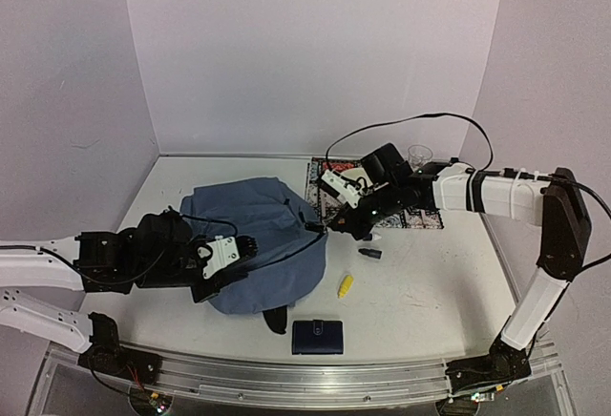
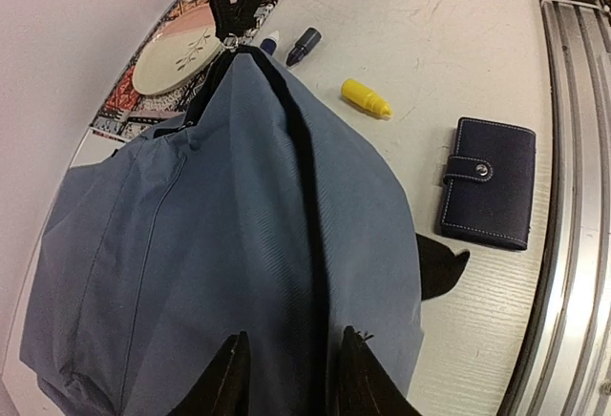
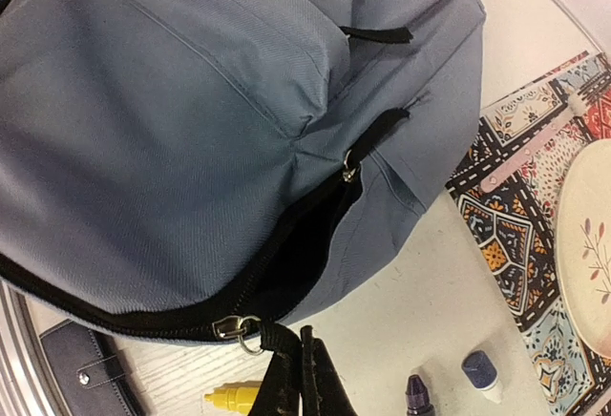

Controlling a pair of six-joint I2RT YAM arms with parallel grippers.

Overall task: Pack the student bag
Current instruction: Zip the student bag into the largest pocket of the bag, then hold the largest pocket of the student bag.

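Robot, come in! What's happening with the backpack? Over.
Right gripper shut on the zip pull. Left gripper astride the zip of the backpack, grip unclear. Backpack part unzipped. Wallet and yellow bottle lie outside, neither blocking the opening.

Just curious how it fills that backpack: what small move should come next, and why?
Probably the right end effector, shut on the zip pull, should draw it further along: the student bag gapes only partly, while the left end effector straddles its opposite end and the wallet lies outside.
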